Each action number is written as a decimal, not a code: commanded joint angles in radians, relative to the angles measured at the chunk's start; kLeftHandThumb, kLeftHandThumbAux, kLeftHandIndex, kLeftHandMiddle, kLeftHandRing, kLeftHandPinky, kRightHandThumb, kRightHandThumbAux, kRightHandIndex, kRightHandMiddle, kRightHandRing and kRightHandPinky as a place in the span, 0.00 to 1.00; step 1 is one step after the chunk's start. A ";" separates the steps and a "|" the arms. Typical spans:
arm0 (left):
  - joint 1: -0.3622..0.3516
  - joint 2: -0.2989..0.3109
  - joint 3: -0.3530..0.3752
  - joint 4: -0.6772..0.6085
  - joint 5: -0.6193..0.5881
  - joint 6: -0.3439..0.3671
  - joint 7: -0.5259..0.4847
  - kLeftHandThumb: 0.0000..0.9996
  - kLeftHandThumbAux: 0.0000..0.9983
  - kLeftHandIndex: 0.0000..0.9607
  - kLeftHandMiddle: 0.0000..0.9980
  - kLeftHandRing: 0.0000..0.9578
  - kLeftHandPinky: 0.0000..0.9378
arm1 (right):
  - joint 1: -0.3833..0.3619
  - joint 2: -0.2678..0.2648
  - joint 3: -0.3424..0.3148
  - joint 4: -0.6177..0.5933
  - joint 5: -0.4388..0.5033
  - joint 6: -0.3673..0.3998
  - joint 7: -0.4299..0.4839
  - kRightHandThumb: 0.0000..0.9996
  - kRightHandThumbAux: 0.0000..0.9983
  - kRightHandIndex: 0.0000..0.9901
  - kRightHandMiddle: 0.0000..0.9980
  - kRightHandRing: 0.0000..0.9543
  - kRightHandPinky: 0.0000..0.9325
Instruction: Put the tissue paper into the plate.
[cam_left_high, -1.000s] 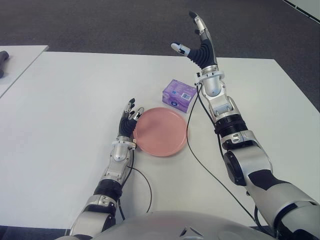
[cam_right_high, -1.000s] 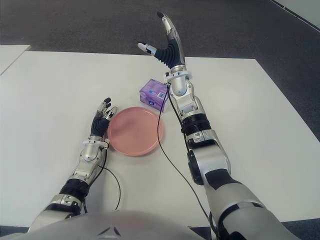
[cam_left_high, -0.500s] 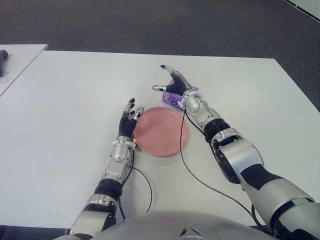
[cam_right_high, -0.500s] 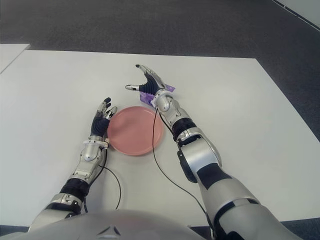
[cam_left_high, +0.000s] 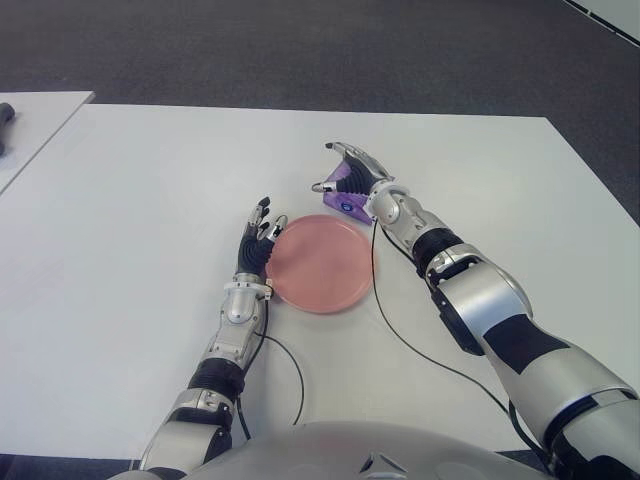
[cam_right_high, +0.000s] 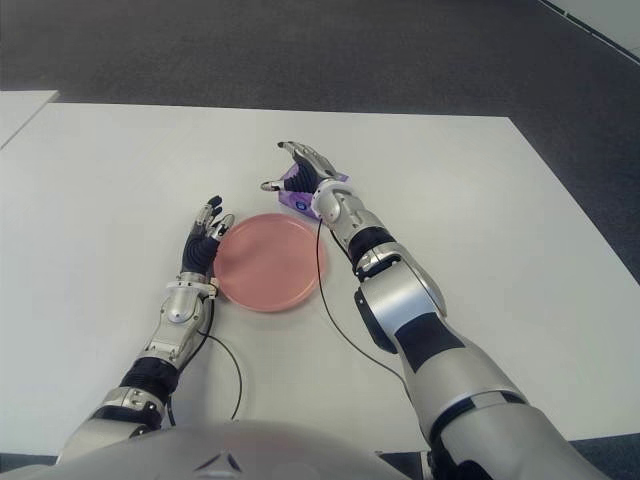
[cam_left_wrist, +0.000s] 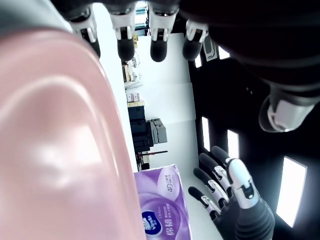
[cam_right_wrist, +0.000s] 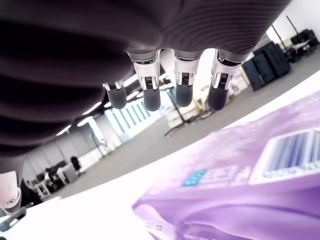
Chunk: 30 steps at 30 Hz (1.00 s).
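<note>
Probably light, soft, slick-wrapped tissue paper (cam_left_high: 340, 196); best pinched across its sides. Right hand (cam_left_high: 355, 175) spread above, empty; left hand (cam_left_high: 258, 240) relaxed beside plate (cam_left_high: 318, 262).

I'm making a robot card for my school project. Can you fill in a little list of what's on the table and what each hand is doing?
table: white
plate: pink, empty
tissue pack: purple, on the table just beyond the plate
right hand: over the tissue pack, fingers spread, not gripping it yet
left hand: beside the plate's left edge, fingers open, holding nothing
job done: no, tissue pack not in the plate
</note>
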 joint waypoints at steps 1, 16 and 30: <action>0.005 0.001 0.003 0.011 0.011 0.011 0.018 0.00 0.40 0.00 0.00 0.00 0.00 | -0.024 0.012 0.021 0.016 -0.027 0.029 -0.024 0.13 0.48 0.00 0.00 0.00 0.00; 0.009 -0.004 -0.006 0.012 0.027 0.013 0.045 0.00 0.37 0.00 0.00 0.00 0.00 | -0.043 0.033 0.060 0.040 -0.062 0.101 -0.062 0.12 0.46 0.00 0.00 0.00 0.00; 0.008 -0.003 -0.012 0.043 0.041 -0.014 0.075 0.00 0.36 0.00 0.00 0.00 0.00 | -0.026 0.002 0.056 0.048 -0.056 0.127 -0.069 0.11 0.45 0.00 0.00 0.00 0.00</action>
